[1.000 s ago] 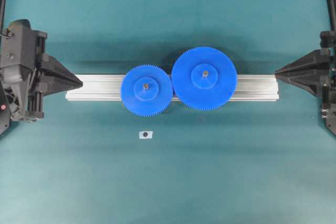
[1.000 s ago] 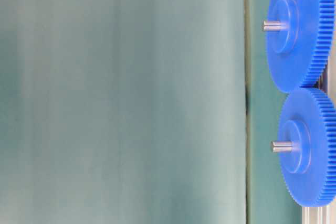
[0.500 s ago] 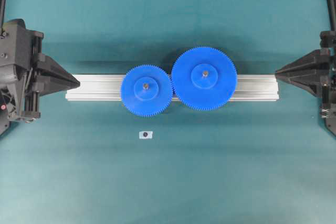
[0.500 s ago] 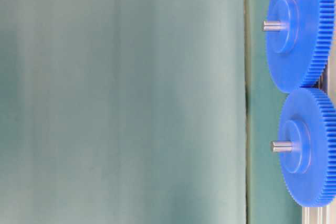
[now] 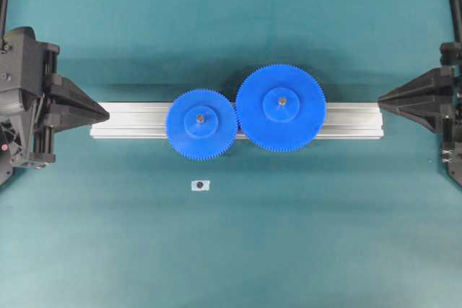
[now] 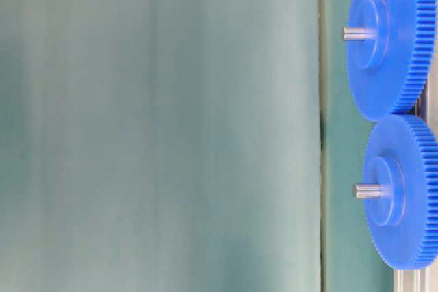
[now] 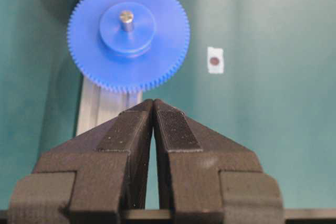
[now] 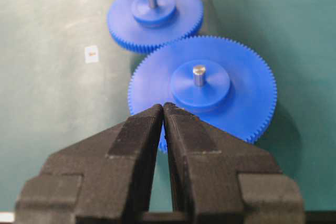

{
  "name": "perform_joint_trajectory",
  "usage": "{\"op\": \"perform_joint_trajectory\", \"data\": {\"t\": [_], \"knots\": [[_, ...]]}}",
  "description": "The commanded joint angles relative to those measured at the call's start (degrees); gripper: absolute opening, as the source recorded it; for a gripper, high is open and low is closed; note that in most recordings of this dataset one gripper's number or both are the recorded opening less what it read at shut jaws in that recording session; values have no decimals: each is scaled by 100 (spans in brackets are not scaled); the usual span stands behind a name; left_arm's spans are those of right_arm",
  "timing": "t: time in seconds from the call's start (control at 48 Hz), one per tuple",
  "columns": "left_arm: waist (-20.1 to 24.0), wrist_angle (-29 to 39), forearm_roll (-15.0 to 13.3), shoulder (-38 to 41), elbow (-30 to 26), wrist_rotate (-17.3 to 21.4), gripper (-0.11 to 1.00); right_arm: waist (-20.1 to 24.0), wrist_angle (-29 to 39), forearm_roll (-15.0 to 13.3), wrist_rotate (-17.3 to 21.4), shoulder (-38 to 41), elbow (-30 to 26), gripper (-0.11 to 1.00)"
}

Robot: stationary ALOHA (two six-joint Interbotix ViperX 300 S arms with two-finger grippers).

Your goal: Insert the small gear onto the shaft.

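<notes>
The small gear [image 5: 201, 124], a blue toothed disc with a raised hub, sits on the shaft [image 5: 201, 115], whose grey metal tip pokes up through the hub. Its teeth mesh with the bigger gear's. The left wrist view shows the small gear [image 7: 128, 35] and the shaft [image 7: 126, 17] ahead of my left gripper [image 7: 153, 102], which is shut and empty. In the overhead view my left gripper [image 5: 107, 113] points at the rail's left end, apart from the small gear. My right gripper [image 5: 381, 99] is shut and empty off the rail's right end.
A long silver aluminium rail [image 5: 130, 120] lies across the teal mat and carries both gears. The bigger blue gear [image 5: 281, 108] sits to the right on its own pin. A small white tag [image 5: 200, 185] with a dark dot lies in front of the rail.
My left gripper has drawn back slightly to the left, away from the rail's end. Both gears and the right arm are unmoved.
</notes>
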Motion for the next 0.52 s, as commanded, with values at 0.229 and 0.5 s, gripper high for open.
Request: {"op": "perform_joint_trajectory", "data": {"t": [0.229,0.5], "knots": [[0,-18,9,0,-53,-9,7,-18,-44,-9,35,35,-53,20],[0,-18,9,0,-26,-26,7,-18,-44,-9,35,35,-53,20]]}}
